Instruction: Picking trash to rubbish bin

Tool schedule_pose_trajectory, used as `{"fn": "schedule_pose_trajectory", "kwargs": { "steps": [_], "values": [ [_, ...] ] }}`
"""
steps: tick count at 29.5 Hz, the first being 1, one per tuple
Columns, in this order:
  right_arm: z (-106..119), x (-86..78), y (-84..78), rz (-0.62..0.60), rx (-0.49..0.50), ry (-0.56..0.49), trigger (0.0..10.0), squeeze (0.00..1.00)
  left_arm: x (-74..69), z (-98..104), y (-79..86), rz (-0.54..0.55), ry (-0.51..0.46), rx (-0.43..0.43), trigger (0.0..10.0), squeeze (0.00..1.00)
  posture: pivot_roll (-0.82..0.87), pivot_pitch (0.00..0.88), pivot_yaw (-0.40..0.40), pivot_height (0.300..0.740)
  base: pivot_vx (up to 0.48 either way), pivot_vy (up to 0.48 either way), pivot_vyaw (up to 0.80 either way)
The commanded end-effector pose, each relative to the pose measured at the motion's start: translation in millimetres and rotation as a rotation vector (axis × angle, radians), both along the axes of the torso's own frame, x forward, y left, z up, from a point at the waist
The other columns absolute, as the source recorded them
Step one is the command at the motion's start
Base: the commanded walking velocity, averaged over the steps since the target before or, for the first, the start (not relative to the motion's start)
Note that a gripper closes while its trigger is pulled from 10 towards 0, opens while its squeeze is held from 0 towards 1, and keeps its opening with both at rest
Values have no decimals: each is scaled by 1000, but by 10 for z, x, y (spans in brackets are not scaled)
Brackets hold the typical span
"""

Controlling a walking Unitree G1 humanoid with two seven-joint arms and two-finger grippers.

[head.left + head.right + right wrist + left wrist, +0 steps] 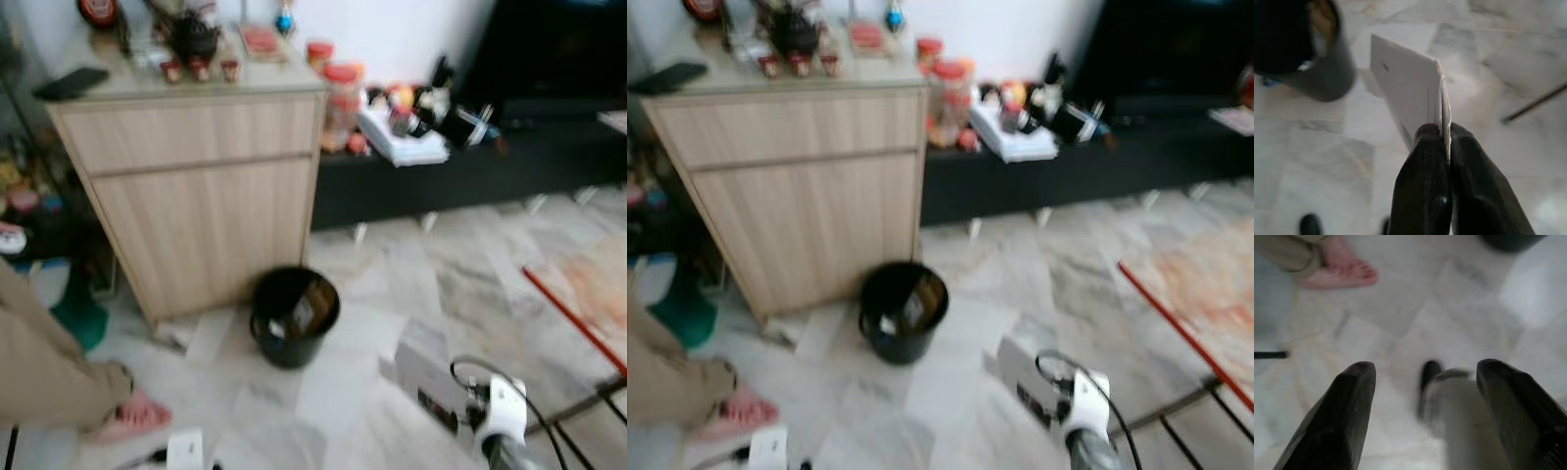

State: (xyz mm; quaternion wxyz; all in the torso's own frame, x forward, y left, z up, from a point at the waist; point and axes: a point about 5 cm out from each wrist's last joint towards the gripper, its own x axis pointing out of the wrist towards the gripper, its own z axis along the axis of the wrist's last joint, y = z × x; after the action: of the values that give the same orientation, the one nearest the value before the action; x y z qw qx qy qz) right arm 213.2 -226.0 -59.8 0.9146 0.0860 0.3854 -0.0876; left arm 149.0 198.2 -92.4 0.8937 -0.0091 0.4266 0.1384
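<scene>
white card (1405, 93) pinched, right gripper (1442, 134) low

A light wooden cabinet (191, 186) stands on the pale marble floor (411, 284), its top crowded with small red cups (200, 69) and a dark flat phone (71, 83). Beside it runs a low black bench (460, 166) bearing jars and bottles. A person's bare foot (132, 413) rests nearby.
</scene>
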Motion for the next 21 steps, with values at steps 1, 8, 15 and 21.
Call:
{"fn": "schedule_pose_trajectory", "kwargs": {
  "steps": [1,8,15,21],
  "values": [
    [21,-34,-148,-16,-40,0,10000,0,-5,-26,-138,-24,17,-32,10000,0,18,60,-127,740,480,0,800],
    [22,-28,-147,-32,-27,1,10000,0,10,-22,-151,-31,15,-34,10000,0,18,44,-124,740,480,0,457],
    [33,-17,-164,-27,-31,0,10000,0,11,-25,-171,-39,16,-38,10000,0,18,27,-125,740,480,0,0],
    [63,34,-157,-11,-35,-14,10000,0,40,-15,-179,-45,10,-38,10000,0,20,21,-127,740,480,0,0]
  ]
}}
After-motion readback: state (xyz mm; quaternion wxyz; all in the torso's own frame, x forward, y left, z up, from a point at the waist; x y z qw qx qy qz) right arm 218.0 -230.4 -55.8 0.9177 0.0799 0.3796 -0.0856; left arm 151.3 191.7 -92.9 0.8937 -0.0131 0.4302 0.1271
